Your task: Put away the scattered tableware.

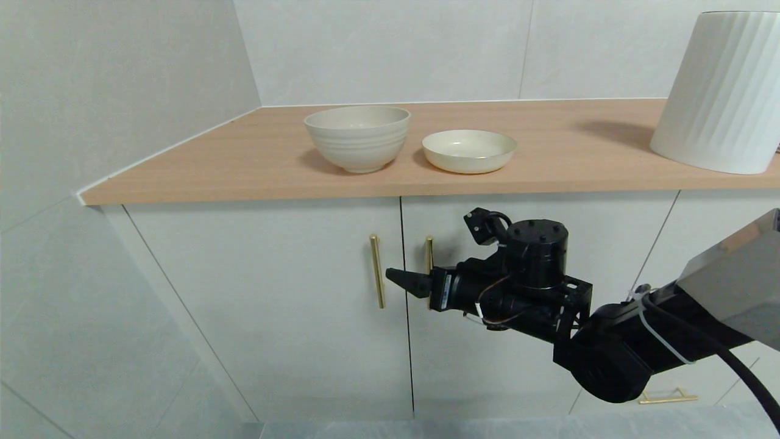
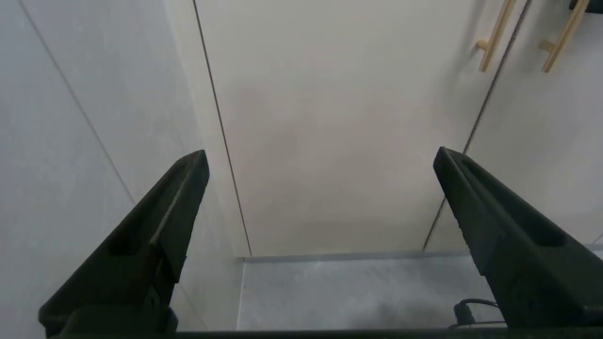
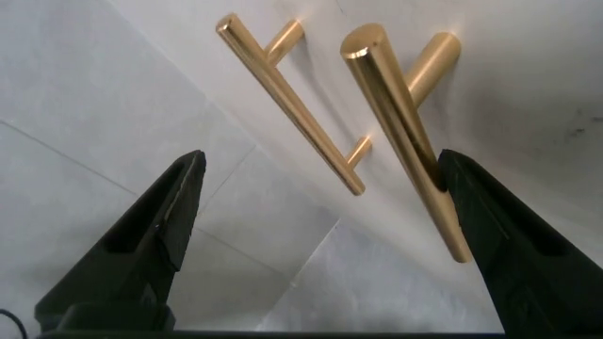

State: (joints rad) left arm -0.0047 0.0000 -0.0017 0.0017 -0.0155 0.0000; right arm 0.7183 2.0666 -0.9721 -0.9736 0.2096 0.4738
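A bowl (image 1: 357,137) and a shallow dish (image 1: 469,150) sit close together but apart on the worktop (image 1: 579,152), as the head view shows. Below them the right hand (image 1: 407,283) hangs before the cupboard's gold handles (image 1: 378,271). Its wrist view shows its fingers (image 3: 151,245) spread wide. The left hand (image 2: 320,169) is also spread, facing a cupboard door (image 2: 349,122) low near the floor.

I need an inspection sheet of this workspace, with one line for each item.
Surface: wooden counter above white cabinet doors, which are closed.
Job's things: deep bowl and shallow dish, upright, side by side, not touching.
Clutter: white ribbed container at the counter's right end.
Hands: left hand open, facing a cabinet door; right hand open at the gold handles.
Cables: black cable along the right arm.
Surroundings: tiled walls.
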